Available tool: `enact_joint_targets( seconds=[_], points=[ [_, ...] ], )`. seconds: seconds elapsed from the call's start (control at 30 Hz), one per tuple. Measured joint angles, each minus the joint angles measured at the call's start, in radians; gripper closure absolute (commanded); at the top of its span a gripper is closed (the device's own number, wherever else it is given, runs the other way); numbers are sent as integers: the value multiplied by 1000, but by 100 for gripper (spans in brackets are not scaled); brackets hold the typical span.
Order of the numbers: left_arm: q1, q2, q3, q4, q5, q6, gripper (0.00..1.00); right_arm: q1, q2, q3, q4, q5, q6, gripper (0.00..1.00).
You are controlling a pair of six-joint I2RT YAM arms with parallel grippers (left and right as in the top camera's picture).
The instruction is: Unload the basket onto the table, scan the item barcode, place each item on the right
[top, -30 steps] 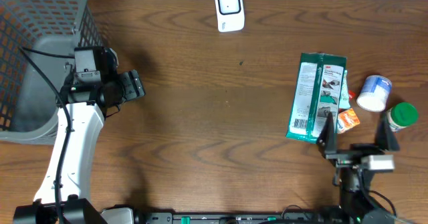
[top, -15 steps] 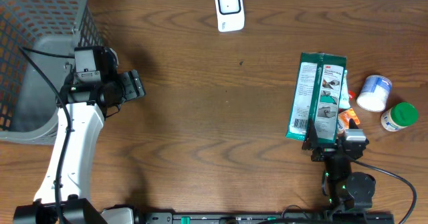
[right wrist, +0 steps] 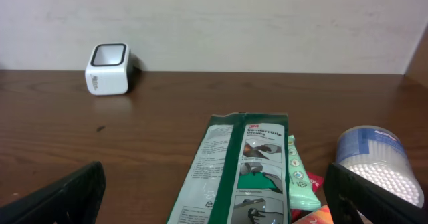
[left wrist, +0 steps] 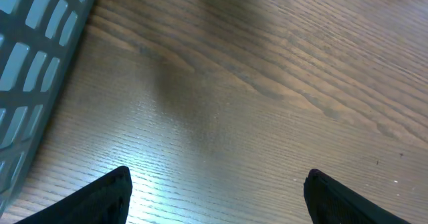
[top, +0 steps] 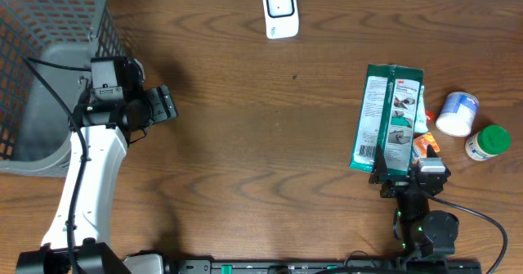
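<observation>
The dark brown wooden worktop (top: 261, 143) fills the scene, and the right wrist view shows a pale wall behind its far edge.

Nearest the robot, on the right, the right tool (top: 407, 174) hangs well above the worktop by the near edge. Its jaws are spread as wide as they go and have hold of nothing. The green package (top: 388, 114) lies flat just ahead of it, running lengthwise away from the robot. Its near end lies well below the two spread fingers (right wrist: 63, 194); neither finger touches the wrapper.

Against the package's right edge lie a small orange packet (top: 425, 147) and, a little farther back, a slim mint-green packet (right wrist: 299, 184). Out to the right, apart from the package, a white bottle with a green cap (top: 489, 141) stands near a tub of cotton swabs (top: 458, 113) with a blue and white top.

Farther back on the left, the left tool (top: 167, 105) hangs over bare wood. It points toward the middle of the worktop, with its jaws wide apart and empty. Just beside that arm, a grey mesh basket (top: 49, 29) fills the far left corner, and its wall shows at the edge of the left wrist view.

Farthest of all, the white scanner (top: 279, 11) stands near the middle of the far edge. It has a dark square window on top and is well apart from the package.
</observation>
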Motion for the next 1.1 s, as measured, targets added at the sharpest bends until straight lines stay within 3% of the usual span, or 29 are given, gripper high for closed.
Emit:
enact_joint_targets(
  seconds=[0.6,0.73,0.9,1.1],
  points=[
    [0,-29,-1,-1,0,0,16,0,0,0,0,0,0,1],
    [0,-221,-5,-1,0,0,16,0,0,0,0,0,0,1],
    [0,-617,-5,2,0,0,16,0,0,0,-1,0,0,1],
    [0,-911,-4,-9,-4,13,16,0,0,0,0,0,0,1]
  ],
)
